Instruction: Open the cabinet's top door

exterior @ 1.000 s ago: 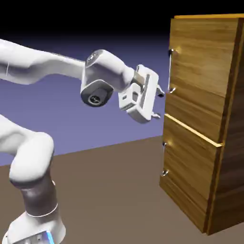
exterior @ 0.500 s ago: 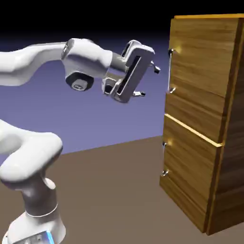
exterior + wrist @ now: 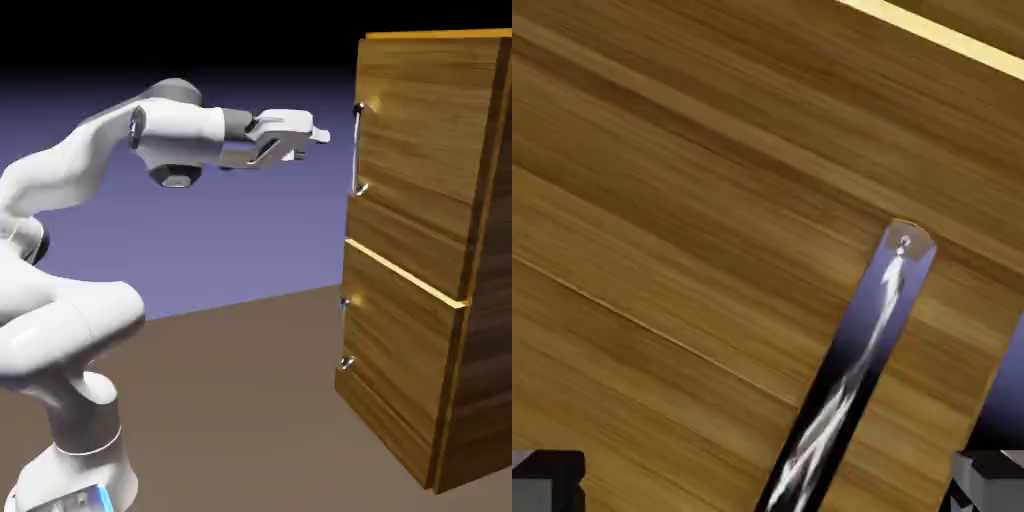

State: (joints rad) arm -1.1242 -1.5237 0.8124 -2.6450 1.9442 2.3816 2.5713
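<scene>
So the white two-finger gripper is spread wide with nothing in it, just left of the tall brown wood-grain cabinet's upper door in the exterior view. I'd line the fingers up around that long silver bar handle (roll matters here), then ease forward. No readable labels or brands anywhere

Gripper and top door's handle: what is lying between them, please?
Nothing; in the exterior view, only open air and backdrop show between the gripper and the handle.
</scene>
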